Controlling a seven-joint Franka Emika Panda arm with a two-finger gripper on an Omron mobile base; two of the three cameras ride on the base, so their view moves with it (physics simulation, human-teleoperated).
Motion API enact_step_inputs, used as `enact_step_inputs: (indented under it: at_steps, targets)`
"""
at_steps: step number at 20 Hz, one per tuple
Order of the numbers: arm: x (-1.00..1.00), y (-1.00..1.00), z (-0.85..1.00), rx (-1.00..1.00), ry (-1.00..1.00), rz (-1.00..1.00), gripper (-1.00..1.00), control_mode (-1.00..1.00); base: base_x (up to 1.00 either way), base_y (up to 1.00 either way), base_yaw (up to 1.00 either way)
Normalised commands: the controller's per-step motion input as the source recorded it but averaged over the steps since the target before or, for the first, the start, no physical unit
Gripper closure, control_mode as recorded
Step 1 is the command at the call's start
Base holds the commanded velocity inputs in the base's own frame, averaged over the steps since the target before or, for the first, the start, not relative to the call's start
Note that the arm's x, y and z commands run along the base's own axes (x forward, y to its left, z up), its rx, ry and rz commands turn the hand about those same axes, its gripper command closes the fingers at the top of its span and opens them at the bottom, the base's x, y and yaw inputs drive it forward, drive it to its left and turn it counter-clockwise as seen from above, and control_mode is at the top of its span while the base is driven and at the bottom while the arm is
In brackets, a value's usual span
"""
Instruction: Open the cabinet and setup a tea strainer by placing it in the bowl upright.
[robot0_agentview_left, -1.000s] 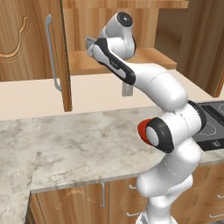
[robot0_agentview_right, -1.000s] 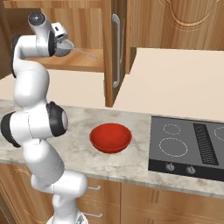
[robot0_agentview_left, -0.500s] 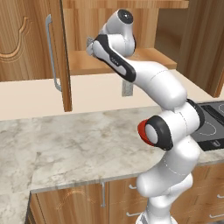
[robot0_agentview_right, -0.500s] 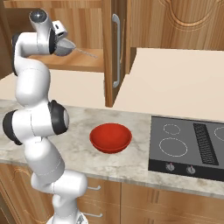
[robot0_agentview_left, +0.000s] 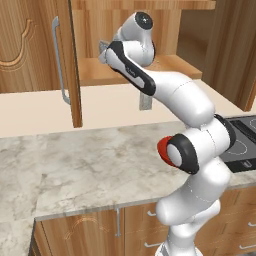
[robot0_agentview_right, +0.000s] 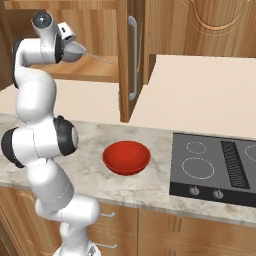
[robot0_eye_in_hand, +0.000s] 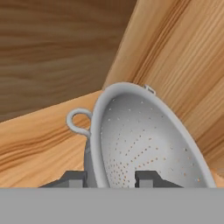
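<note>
The cabinet (robot0_agentview_left: 30, 55) stands open, and my arm reaches onto its lower shelf (robot0_agentview_left: 95, 72). A grey perforated metal tea strainer (robot0_eye_in_hand: 148, 144) with a small wire loop lies tilted on that shelf. My gripper (robot0_eye_in_hand: 109, 178) is shut on it, one fingertip outside the wall and one inside the cup. From the right base view the tea strainer (robot0_agentview_right: 76, 51) sits at the gripper (robot0_agentview_right: 69, 46), its thin handle pointing right. The gripper (robot0_agentview_left: 103, 50) is just inside the cabinet opening. The red bowl (robot0_agentview_right: 126, 156) rests on the counter below, well apart from the hand.
The open right door (robot0_agentview_right: 131, 55) with its long silver handle juts out beside the arm; the open left door (robot0_agentview_left: 67, 60) flanks the other side. A black cooktop (robot0_agentview_right: 215, 167) lies right of the bowl on the marble counter (robot0_agentview_right: 150, 192).
The jaws have closed from wide open onto the strainer. The arm and the strainer have hardly moved.
</note>
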Motion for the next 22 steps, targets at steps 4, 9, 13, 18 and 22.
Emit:
enact_step_inputs:
  at_steps: [4, 9, 13, 18, 22]
  targets:
    - [-0.26, 0.00, -0.09, 0.00, -0.25, 0.00, 1.00, -1.00, 0.00, 0.00, 0.00]
    - [-0.79, 0.00, 0.08, 0.00, -0.04, -0.12, 1.00, -1.00, 0.00, 0.00, 0.00]
    - [-0.98, -0.04, 0.09, -0.01, -0.04, -0.20, 1.00, -1.00, 0.00, 0.00, 0.00]
    - [-0.89, -0.05, 0.14, -0.03, 0.01, -0.21, 1.00, -1.00, 0.00, 0.00, 0.00]
    - [-0.58, -0.04, 0.00, -0.01, 0.05, -0.14, 1.00, -1.00, 0.00, 0.00, 0.00]
